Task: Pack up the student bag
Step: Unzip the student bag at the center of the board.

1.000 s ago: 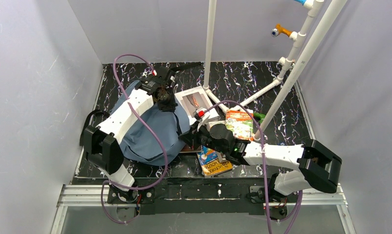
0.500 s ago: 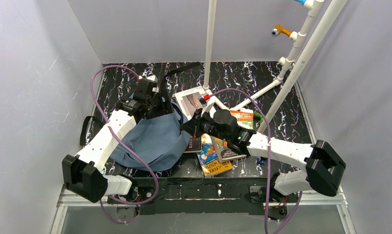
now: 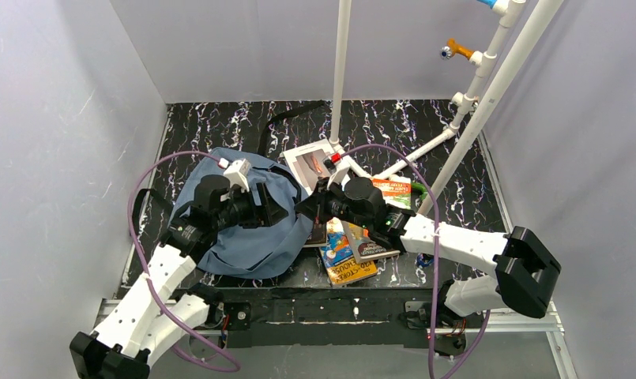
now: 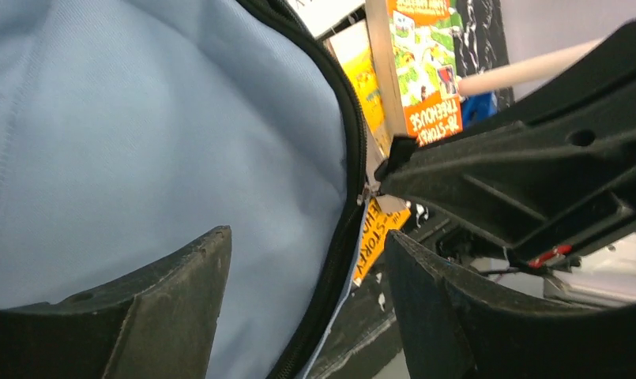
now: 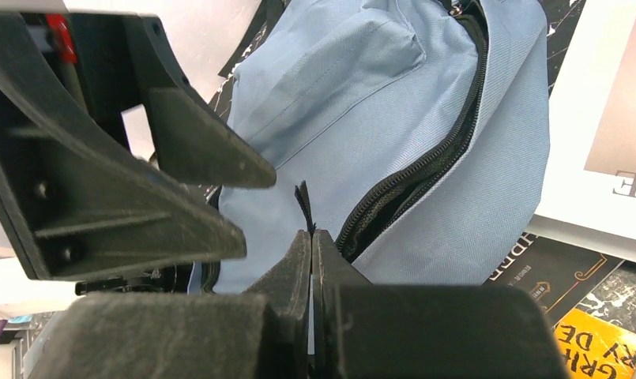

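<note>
The student bag (image 3: 235, 233), slate-blue with a black zipper (image 5: 425, 170), lies on the left of the mat. My right gripper (image 3: 306, 212) is at the bag's right edge, shut on a thin black zipper pull (image 5: 302, 201) that sticks up between its fingertips (image 5: 295, 260). My left gripper (image 3: 276, 210) hovers over the bag's right side, facing the right gripper. It stands open (image 4: 306, 237) with blue fabric (image 4: 164, 142), the zipper line, the edge of a yellow book and some dark mat under the gap. The right gripper's black fingers (image 4: 520, 170) show close ahead in the left wrist view.
Books lie right of the bag: a white one (image 3: 313, 162), an orange-green one (image 3: 395, 193), a yellow one (image 3: 348, 267) and a dark one (image 5: 563, 272). White pipes (image 3: 342, 71) rise from the mat behind them. A black strap (image 3: 287, 114) trails toward the back.
My left gripper let go of the bag's far edge, opened, and swung forward to the bag's right side. The bag settled flatter. The right gripper stayed shut at the zipper.
</note>
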`<state>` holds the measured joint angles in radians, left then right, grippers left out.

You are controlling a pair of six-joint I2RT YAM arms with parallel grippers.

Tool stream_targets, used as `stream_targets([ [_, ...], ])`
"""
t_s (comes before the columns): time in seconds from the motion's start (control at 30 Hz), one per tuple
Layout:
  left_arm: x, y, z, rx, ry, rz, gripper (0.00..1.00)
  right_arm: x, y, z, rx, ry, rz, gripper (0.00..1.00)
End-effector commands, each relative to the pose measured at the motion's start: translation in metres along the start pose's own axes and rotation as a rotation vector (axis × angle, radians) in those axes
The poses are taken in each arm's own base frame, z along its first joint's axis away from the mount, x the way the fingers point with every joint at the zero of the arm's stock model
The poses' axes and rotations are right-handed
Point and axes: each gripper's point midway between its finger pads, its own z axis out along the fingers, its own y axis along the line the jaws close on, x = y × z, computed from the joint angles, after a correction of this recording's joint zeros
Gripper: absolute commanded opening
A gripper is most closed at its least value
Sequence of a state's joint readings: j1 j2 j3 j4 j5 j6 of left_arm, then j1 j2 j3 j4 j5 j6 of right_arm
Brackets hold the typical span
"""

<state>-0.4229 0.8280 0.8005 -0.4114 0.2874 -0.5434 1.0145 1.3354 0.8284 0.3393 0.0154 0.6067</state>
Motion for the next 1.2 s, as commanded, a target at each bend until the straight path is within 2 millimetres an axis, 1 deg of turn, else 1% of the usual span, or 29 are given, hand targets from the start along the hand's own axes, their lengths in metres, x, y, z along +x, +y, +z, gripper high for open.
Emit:
stream_targets([
  [0.0, 0.008, -0.024, -0.003, 0.165, -0.010, -0.003, 0.69, -0.040, 0.028, 0.003, -0.077, -0.107, 0.026, 0.01],
  [0.13, -0.004, -0.036, -0.003, 0.217, -0.058, -0.012, 0.73, -0.044, 0.031, 0.004, -0.082, -0.106, 0.032, 0.01],
  [0.17, -0.010, -0.040, -0.003, 0.231, -0.078, -0.021, 0.74, -0.043, 0.034, 0.004, -0.093, -0.098, 0.024, 0.01],
  [0.23, -0.021, -0.051, -0.003, 0.273, -0.108, -0.056, 0.73, -0.037, 0.034, 0.006, -0.101, -0.068, 0.007, 0.01],
  [0.3, -0.029, -0.062, -0.001, 0.315, -0.115, -0.107, 0.70, -0.031, 0.032, 0.007, -0.100, -0.045, -0.007, 0.01],
  [0.37, -0.035, -0.065, 0.002, 0.315, -0.121, -0.134, 0.65, -0.027, 0.032, 0.008, -0.108, -0.028, -0.020, 0.01],
  [0.43, -0.038, -0.064, 0.007, 0.299, -0.123, -0.137, 0.60, -0.024, 0.034, 0.008, -0.124, -0.017, -0.026, 0.01],
  [0.53, -0.039, -0.060, 0.011, 0.274, -0.128, -0.147, 0.49, -0.022, 0.036, 0.009, -0.139, -0.008, -0.028, 0.01],
  [0.57, -0.038, -0.058, 0.012, 0.265, -0.125, -0.150, 0.48, -0.022, 0.036, 0.010, -0.139, -0.007, -0.027, 0.01],
  [0.63, -0.033, -0.053, 0.011, 0.243, -0.116, -0.152, 0.56, -0.022, 0.035, 0.009, -0.135, -0.011, -0.021, 0.01],
  [0.7, -0.021, -0.043, 0.008, 0.215, -0.108, -0.140, 0.64, -0.025, 0.032, 0.008, -0.109, -0.026, -0.009, 0.01],
  [0.83, 0.001, -0.028, -0.006, 0.202, -0.131, -0.095, 0.73, -0.033, 0.019, 0.007, -0.029, -0.063, 0.031, 0.01],
  [0.9, 0.017, -0.023, -0.008, 0.194, -0.084, -0.094, 0.73, -0.037, 0.015, 0.007, -0.017, -0.076, 0.055, 0.01],
  [1.0, 0.035, -0.018, -0.004, 0.192, -0.026, -0.128, 0.68, -0.040, 0.015, 0.009, -0.023, -0.087, 0.095, 0.01],
  [1.13, 0.050, -0.014, 0.003, 0.207, 0.017, -0.112, 0.64, -0.047, 0.018, 0.012, -0.042, -0.111, 0.151, 0.01],
  [1.17, 0.053, -0.013, 0.005, 0.205, 0.032, -0.111, 0.60, -0.050, 0.019, 0.014, -0.048, -0.116, 0.159, 0.01],
])
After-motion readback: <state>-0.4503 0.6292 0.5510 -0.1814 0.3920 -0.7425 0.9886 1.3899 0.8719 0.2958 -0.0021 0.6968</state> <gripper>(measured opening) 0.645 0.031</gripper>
